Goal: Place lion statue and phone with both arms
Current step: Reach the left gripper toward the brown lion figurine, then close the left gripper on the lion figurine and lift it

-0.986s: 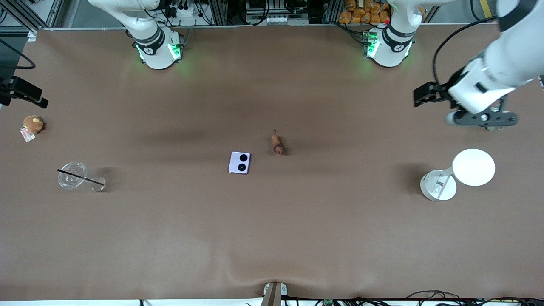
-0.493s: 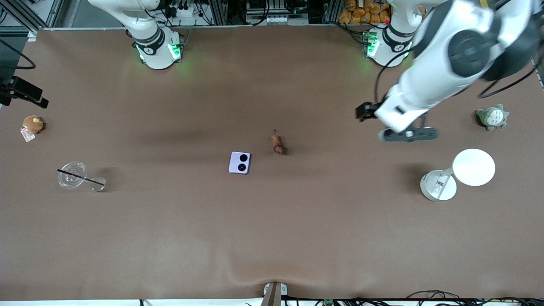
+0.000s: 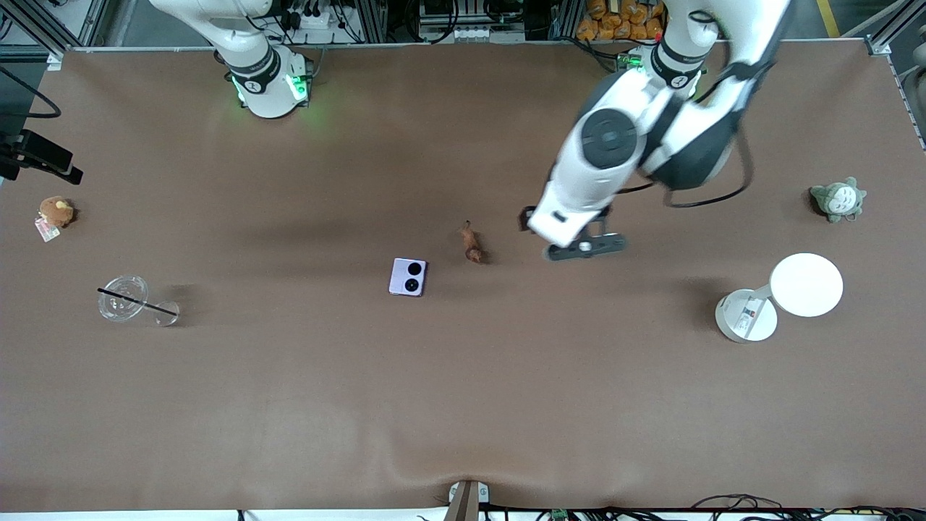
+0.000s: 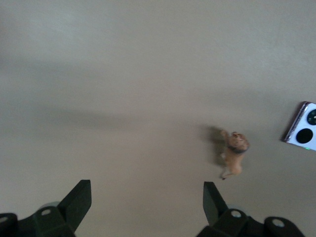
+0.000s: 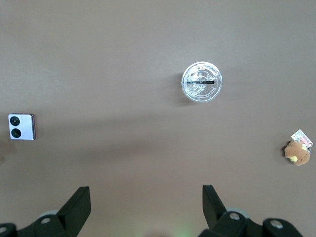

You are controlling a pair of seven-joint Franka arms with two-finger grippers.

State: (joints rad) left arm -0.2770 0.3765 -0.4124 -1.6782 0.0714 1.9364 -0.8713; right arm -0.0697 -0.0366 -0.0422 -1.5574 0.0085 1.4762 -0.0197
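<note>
Left claw (image 3: 533, 230), fingers apart, hangs just beside the lion statue (image 3: 472, 244) lying mid-tabletop near the phone (image 3: 408, 277); best centre over its slender body before descending; right claw (image 5: 145, 207), apart, waits high.

You're seeing the brown table (image 3: 463, 405) carrying the phone (image 3: 408, 276), lion statue (image 3: 472, 243), clear cup (image 3: 124, 297), white lamp (image 3: 781, 295) and two plush toys (image 3: 838, 199).

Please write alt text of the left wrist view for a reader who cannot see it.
The left gripper hangs with open jaws over bare brown table, holding nothing. The lion statue, a small orange-brown figurine, lies on the table just outside the jaws, and the lavender phone with two black camera circles shows partly at the picture's edge.
</note>
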